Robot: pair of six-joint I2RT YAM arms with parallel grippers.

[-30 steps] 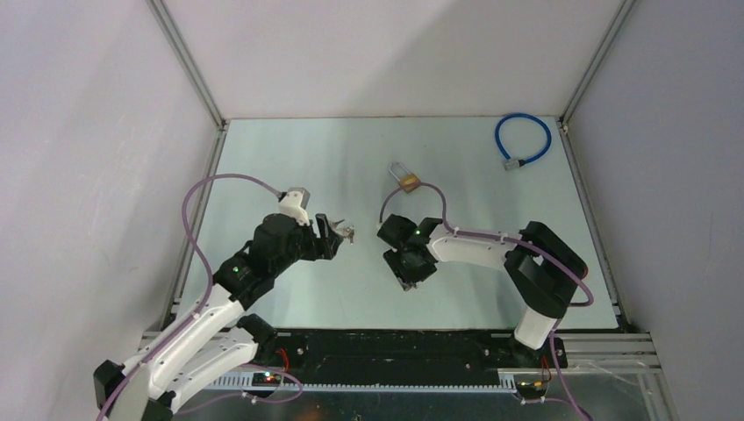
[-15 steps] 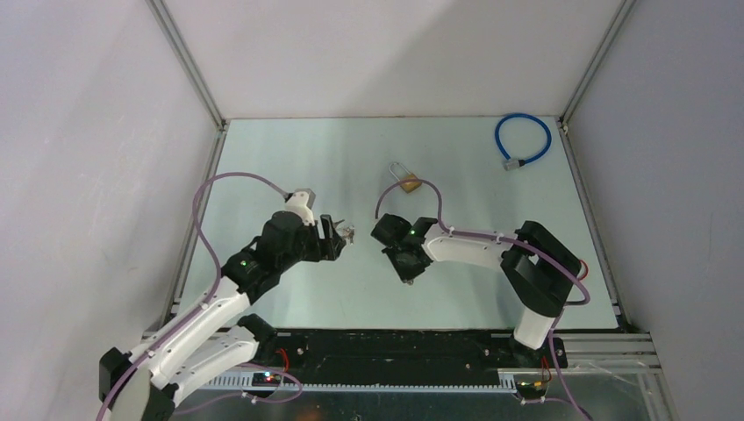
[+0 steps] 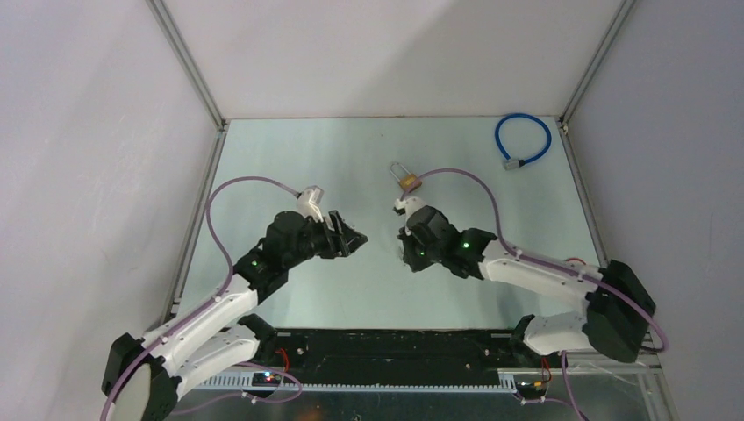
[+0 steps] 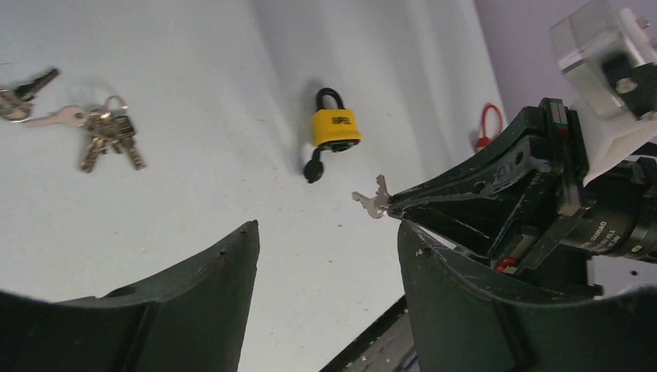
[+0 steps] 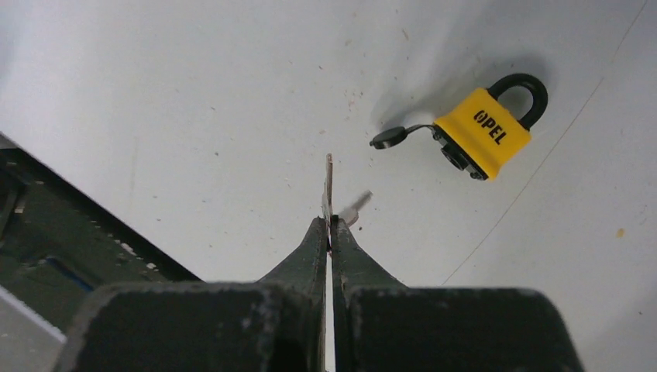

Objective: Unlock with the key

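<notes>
1. The right gripper [image 5: 329, 225] is clenched on a small silver key [image 5: 328, 184]. The key is pinched edge-on at the very fingertips and held over the middle of the worktop [image 3: 289, 149].
2. The padlock [image 5: 484, 128] has a yellow body and a black shackle. It lies flat on the worktop, beyond the key towards the far edge, and is clear of it.
3. The padlock's black flap [image 5: 390, 138] hangs open beside its underside.
4. The left gripper [image 4: 329, 260] is released, with nothing between its jaws. It faces the right gripper's tips across a short gap.
5. A bunch of keys [image 4: 104, 133] lies on the worktop, well apart from the padlock in the left wrist view.
6. A blue cable loop [image 3: 523, 139] rests in the far right corner of the worktop.
</notes>
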